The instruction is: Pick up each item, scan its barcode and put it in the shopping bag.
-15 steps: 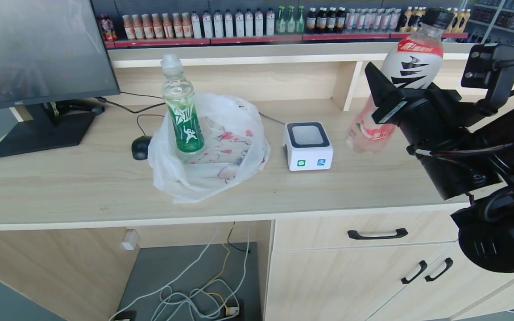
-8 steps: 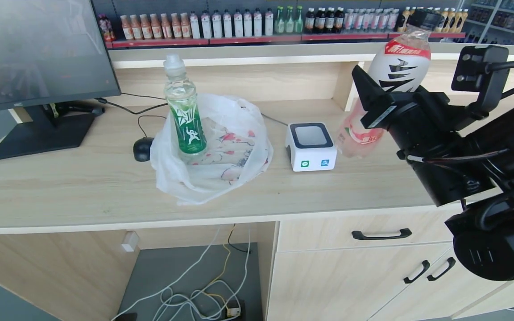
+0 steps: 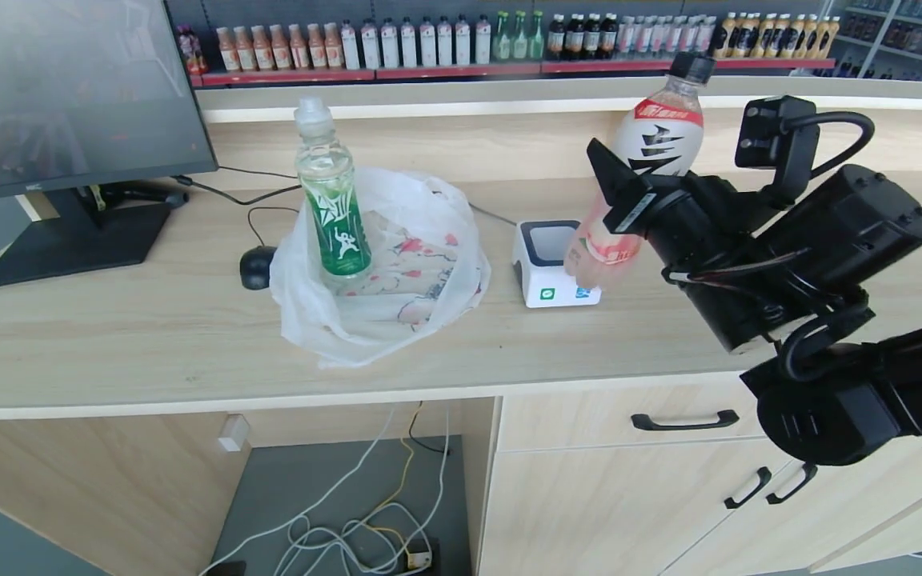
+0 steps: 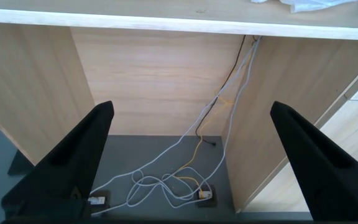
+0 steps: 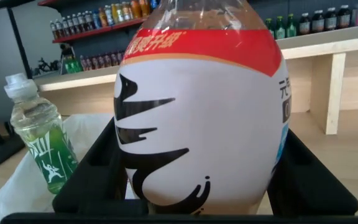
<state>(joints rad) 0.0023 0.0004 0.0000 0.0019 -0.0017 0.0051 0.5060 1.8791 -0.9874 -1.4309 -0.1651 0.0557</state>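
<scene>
Checkout run about half done: the white shopping bag lies open on the bench with a green bottle upright inside it, so that item looks finished. The right gripper has its fingers closed around the middle of a large pink-and-white bottle. The bottle is tilted, cap away from the robot, its base low over the near corner of the small white scanner, just beside the bag. By the look of it, the scan is the step in hand (whether the barcode faces the scanner's window cannot be told). Putting this bottle in the bag is what remains. The left gripper hangs below bench height with its fingers spread wide and nothing between them.

The setting is a shop: a long shelf of drinks runs along the back wall. The pale wooden bench carries a dark monitor at the robot's left. Drawers with black handles sit beneath it, and loose cables lie on the floor below. A black mouse rests next to the bag.
</scene>
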